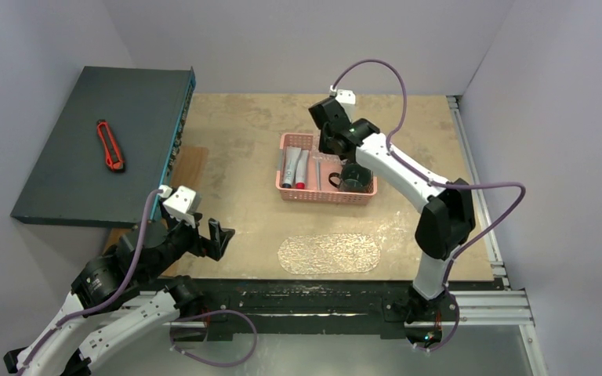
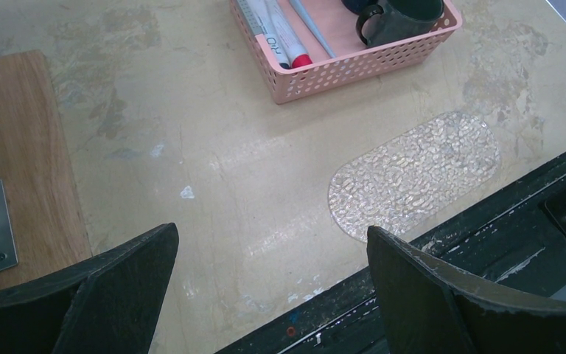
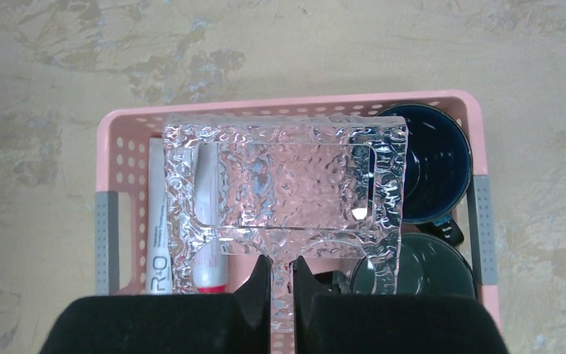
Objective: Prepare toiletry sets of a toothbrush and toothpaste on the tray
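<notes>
**Above the pink basket: right end effector clamped, left one wide open**

Over the pink perforated basket point(image 3: 287, 103), the right end effector point(image 3: 280, 269) hangs with its fingers pinched almost together on the narrow tab of a clear textured piece point(image 3: 280, 184). This piece is rectangular and bumpy, and what it is cannot be told. It is held level above the basket and covers much of the contents in the right wrist view.

In the basket, the blue mug point(image 3: 431, 162) and the dark green mug point(image 3: 420, 269) stand side by side at one end. Two silvery tubes point(image 3: 158, 221), one with a red cap and one with a dark cap, lie lengthwise at the other end. A slim pale-blue toothbrush point(image 2: 311, 28) lies beside the tubes.

The tray point(image 1: 331, 253), oval and transparent, lies flat on the table point(image 1: 243, 141) between the basket and the near edge, apart from the basket.

The left end effector point(image 2: 271, 236) is held above the table's near left part, its fingers spread wide and gripping nothing. It is well apart from both basket and tray.

To the far left, a red utility knife point(image 1: 110, 146) rests on a dark panel point(image 1: 70, 172).
</notes>
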You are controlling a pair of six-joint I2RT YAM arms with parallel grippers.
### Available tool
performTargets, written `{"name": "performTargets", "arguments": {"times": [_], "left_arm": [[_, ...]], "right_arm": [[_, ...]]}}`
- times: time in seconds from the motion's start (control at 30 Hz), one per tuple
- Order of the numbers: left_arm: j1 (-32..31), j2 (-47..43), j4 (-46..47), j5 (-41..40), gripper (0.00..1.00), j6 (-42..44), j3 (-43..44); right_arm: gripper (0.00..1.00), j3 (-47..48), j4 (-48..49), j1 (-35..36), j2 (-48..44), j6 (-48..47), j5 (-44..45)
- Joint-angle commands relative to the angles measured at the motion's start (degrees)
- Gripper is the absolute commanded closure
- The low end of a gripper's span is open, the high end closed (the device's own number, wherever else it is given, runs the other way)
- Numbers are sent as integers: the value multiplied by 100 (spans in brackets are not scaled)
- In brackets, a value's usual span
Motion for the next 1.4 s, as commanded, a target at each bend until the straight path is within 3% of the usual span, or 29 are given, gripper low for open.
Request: {"name": "performTargets", "arguments": {"times": [0.0, 0.43, 0.87, 1.37], "left_arm": [[-17, 48, 98, -98, 1, 97, -12], [-13, 19, 78, -142, 1, 77, -3], [-16, 61, 62, -142, 1, 66, -2], [-11, 81, 54, -169, 1, 70, -2]], "right_arm": [[100, 50, -164, 272, -719, -79, 388], [100, -774, -881, 1026, -1860, 281, 789], [100, -2329, -1382, 1596, -3004, 1171, 344], [100, -3124, -1538, 2610, -3060, 2208, 11]]}}
